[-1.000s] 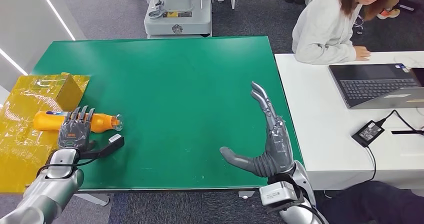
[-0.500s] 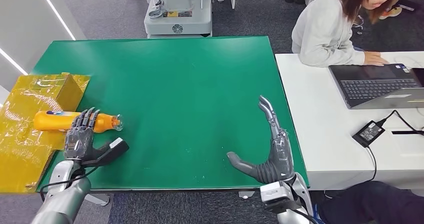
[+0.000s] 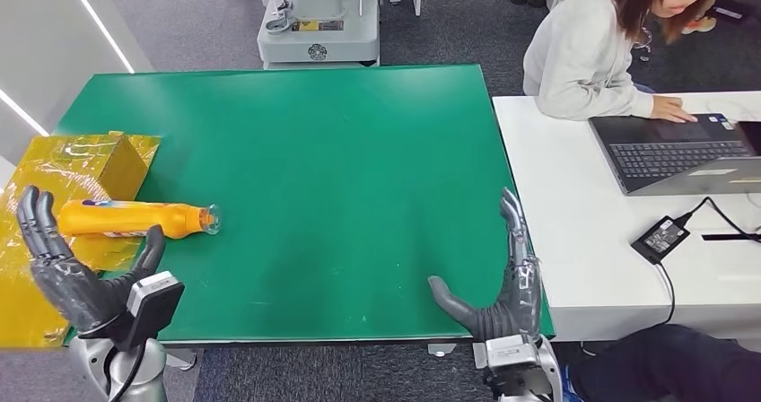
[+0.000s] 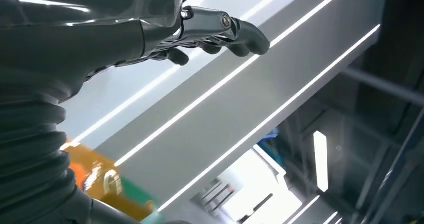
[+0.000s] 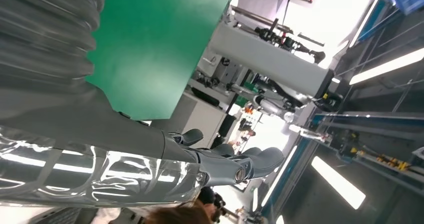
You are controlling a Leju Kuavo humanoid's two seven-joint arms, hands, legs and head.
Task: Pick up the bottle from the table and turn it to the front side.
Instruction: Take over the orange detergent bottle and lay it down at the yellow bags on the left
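An orange bottle [image 3: 135, 219] lies on its side at the left edge of the green table [image 3: 314, 151], its clear cap end pointing right, its body partly over yellow film. My left hand [image 3: 76, 272] is raised near the table's front left corner, fingers spread, holding nothing, just in front of the bottle and apart from it. My right hand [image 3: 498, 285] stands open at the front right edge of the table, thumb out to the left. In the left wrist view the fingers [image 4: 220, 29] are stretched out with nothing in them. The right wrist view shows fingers [image 5: 240, 166] held out, holding nothing.
A yellow box [image 3: 121, 164] and crinkled yellow film [image 3: 36, 267] lie at the table's left edge behind the bottle. A white desk [image 3: 628, 240] with a laptop [image 3: 673, 151] and a power adapter [image 3: 660, 238] stands to the right, where a person [image 3: 610, 43] sits. A grey machine base [image 3: 319, 25] stands beyond the table.
My left hand has come off the bottle, drawn back toward the front left corner and spread its fingers upward. My right hand has slid back and right toward the table's front edge. The bottle stayed put.
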